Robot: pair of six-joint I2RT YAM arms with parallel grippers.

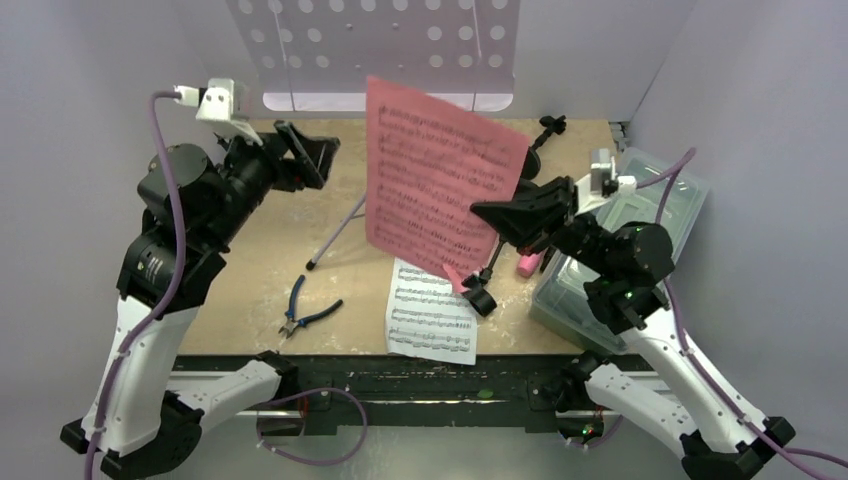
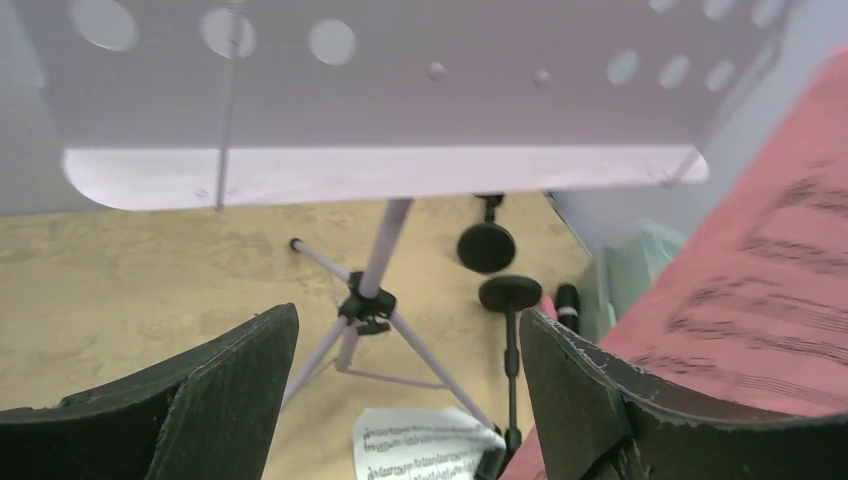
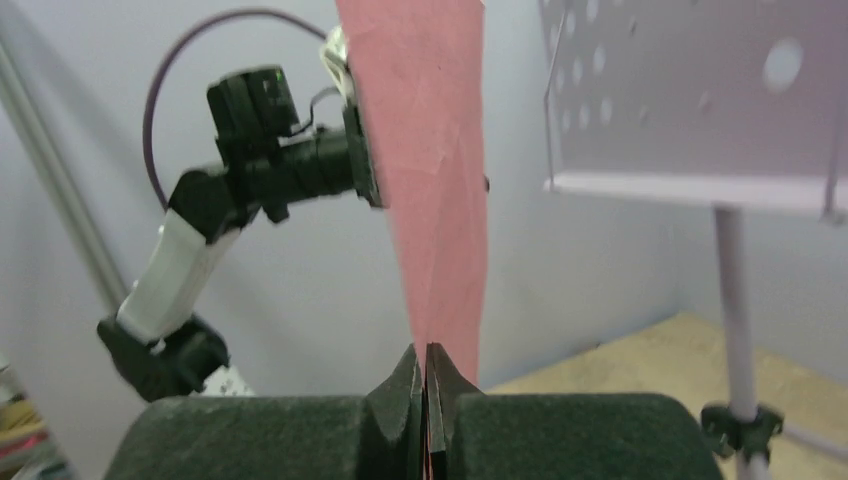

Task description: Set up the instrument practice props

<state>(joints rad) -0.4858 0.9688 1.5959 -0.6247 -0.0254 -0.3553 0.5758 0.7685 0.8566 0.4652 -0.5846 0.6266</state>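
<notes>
**Pink sheet pinched by right gripper; left gripper wide and empty**

**Top view.**
- The pink sheet [image 1: 440, 180] is held in the air over the middle of the table [image 1: 250, 270], printed face to the camera, its top edge in front of the desk [image 1: 380, 50].
- The right gripper [image 1: 480, 212] meets the sheet at its right edge.
- The left gripper [image 1: 312, 158] hangs to the sheet's left, near but apart, jaws spread.
- The white sheet [image 1: 432, 310] lies flat at the near edge, and the pliers [image 1: 303, 310] lie to its left.
- One pole [image 1: 480, 298] lies with one end beside the white sheet's top corner.
- A pink microphone [image 1: 527, 265] lies against the tub [image 1: 680, 195] on the right.
- A tripod [image 1: 335, 240] leg slants down to the tabletop.

**Left wrist.**
- Both fingers [image 2: 230, 400] stand far apart with nothing between them.
- Past the fingers, the desk's [image 2: 380, 80] perforated panel fills the top, with the tripod hub [image 2: 365, 305] below it.
- Two round pole bases [image 2: 487, 247] sit to the right of the tripod, and a microphone [image 2: 565, 300] lies just beside them.
- The pink sheet [image 2: 760, 300] crosses the right side, and a corner of the white sheet [image 2: 420, 445] shows low down.

**Right wrist.**
- The jaws are pressed together on the pink sheet's [image 3: 440, 180] lower edge, and the sheet rises straight up from the grip.
- The left gripper [image 3: 355, 160] shows at the sheet's far side; whether it touches the sheet cannot be told from here.
- The desk [image 3: 700, 90] stands to the right on its post.
</notes>
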